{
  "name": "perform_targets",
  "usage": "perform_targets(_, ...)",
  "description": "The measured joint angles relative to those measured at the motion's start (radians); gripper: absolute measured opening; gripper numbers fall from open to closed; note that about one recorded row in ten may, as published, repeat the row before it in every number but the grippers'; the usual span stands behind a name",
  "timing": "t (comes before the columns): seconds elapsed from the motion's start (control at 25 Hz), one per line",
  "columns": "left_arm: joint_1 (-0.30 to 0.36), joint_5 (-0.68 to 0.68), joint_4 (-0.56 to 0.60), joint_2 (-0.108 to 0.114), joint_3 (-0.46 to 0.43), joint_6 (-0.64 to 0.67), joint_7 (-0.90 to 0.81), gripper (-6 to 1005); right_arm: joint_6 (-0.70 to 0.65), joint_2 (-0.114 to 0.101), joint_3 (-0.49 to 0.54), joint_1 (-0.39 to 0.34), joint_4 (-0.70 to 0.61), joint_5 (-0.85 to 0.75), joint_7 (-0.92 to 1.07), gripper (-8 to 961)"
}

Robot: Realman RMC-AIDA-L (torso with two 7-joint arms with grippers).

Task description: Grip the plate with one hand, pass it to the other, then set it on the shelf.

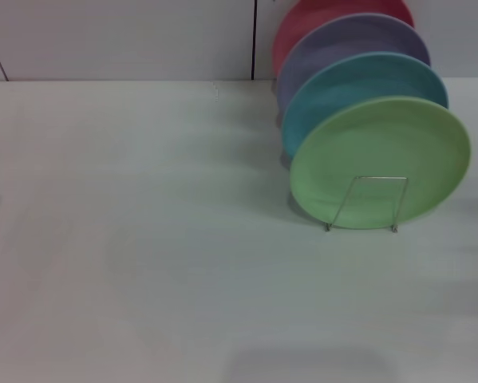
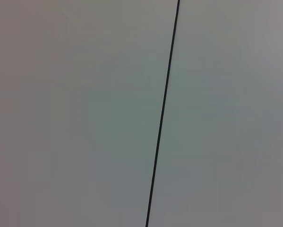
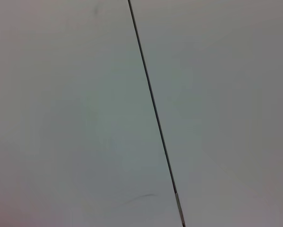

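With neither tool in any view, so I cannot tell their state, I see the green plate [image 1: 380,162] standing upright in the wire shelf [image 1: 368,203] on the tabletop [image 1: 143,239], so I'd withdraw slowly.

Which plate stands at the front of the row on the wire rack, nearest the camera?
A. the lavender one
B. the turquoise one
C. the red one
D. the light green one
D: the light green plate stands foremost, behind the wire rack's front loop.
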Motion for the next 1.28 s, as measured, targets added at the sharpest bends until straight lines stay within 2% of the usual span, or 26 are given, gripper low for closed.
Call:
perform_targets(0.72, 0.001, 0.000, 0.000, 0.002, 0.000, 0.000, 0.001, 725, -0.008, 0.000, 0.013, 0.009, -0.005, 0.014, 0.000, 709)
perform_targets(1.28, 0.017, 0.001, -0.024, 0.001, 0.000, -0.012, 0.003, 726, -0.056, -0.006, 0.016, 0.062, -0.019, 0.050, -0.001, 709)
